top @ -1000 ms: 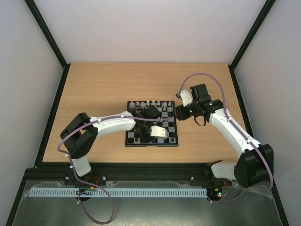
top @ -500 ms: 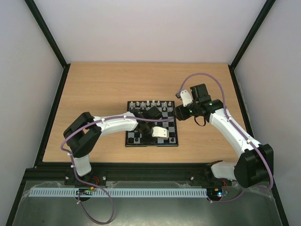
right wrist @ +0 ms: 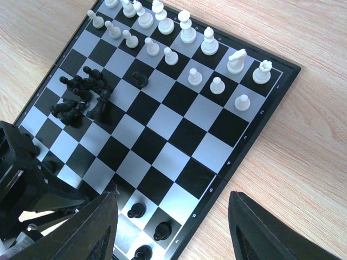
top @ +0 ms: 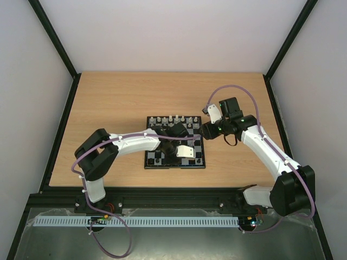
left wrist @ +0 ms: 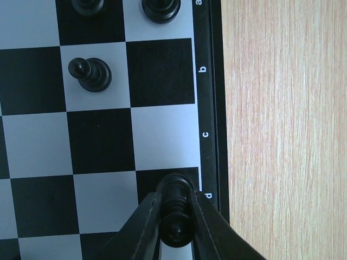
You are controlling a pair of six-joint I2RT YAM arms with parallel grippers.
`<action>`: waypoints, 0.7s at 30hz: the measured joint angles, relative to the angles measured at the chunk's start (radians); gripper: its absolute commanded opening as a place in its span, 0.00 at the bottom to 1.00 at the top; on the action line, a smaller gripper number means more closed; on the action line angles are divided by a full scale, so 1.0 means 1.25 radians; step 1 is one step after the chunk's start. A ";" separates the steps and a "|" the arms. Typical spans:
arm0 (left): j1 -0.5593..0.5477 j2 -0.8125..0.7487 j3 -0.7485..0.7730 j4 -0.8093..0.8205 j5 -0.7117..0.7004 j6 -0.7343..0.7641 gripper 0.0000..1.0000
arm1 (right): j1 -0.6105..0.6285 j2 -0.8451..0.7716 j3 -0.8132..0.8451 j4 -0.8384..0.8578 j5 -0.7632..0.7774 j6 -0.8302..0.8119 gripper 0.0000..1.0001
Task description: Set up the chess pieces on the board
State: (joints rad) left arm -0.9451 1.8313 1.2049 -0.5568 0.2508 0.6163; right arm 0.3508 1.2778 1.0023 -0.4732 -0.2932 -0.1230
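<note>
Pale wooden table (top: pixel 108 103) inside a white-walled enclosure (top: pixel 162 32) with black frame posts (top: pixel 54 38), viewed from above.

Reaching in from the left, the left arm (top: pixel 135 142), bent at the elbow and stretched over the near half of the small chessboard (top: pixel 154 158). At its tip, the left gripper (left wrist: pixel 175 196), fingers (left wrist: pixel 146 216) pinched on a black chess piece (left wrist: pixel 176 219), its kind too foreshortened to name. Held upright over the dark edge square marked d, right against the board's black rim. Cannot tell whether the base touches the square. Judged to be a back-rank placement, given the lettered rim along this edge.

Past it along that edge, squares c and b bare. One row in, a black pawn (left wrist: pixel 89 75). Two more black pieces (left wrist: pixel 161 8) cut off at the top of the left wrist view.

Toward the board's middle, a huddled cluster of black pieces (right wrist: pixel 81 100), evidently not yet sorted, with one lone black pawn (right wrist: pixel 141 80) just beside it. Along the far edge, white pieces (right wrist: pixel 187 33) standing in two orderly rows.

At right, the right gripper (right wrist: pixel 172 196), fingers (right wrist: pixel 92 233) spread wide and empty, hanging just off the board's right rim. Probably parked there to keep clear of the left arm while overlooking the squares. Black side only partly arranged, with most of that work judged yet to come.
</note>
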 measured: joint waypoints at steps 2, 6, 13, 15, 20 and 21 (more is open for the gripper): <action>0.000 0.000 0.000 0.000 -0.002 -0.002 0.14 | 0.000 0.000 0.000 0.000 -0.003 0.000 0.57; 0.000 0.000 0.000 0.000 -0.004 -0.006 0.13 | 0.000 0.000 0.000 0.000 -0.008 0.000 0.57; 0.002 -0.002 -0.004 0.000 -0.004 -0.006 0.13 | 0.000 0.000 0.000 0.000 -0.011 0.000 0.57; 0.003 -0.009 -0.010 -0.002 -0.005 -0.005 0.13 | 0.000 0.000 0.000 0.000 -0.011 0.000 0.57; 0.007 -0.022 -0.023 -0.012 -0.005 -0.005 0.14 | 0.000 0.000 0.000 0.000 -0.013 0.000 0.57; 0.007 -0.022 -0.023 -0.012 -0.004 -0.005 0.15 | 0.000 0.000 0.000 0.000 -0.014 0.000 0.57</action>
State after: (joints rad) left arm -0.9360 1.8042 1.1767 -0.5713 0.2455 0.6098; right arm 0.3508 1.2778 1.0027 -0.4728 -0.3103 -0.1230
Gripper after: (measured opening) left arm 0.143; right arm 0.567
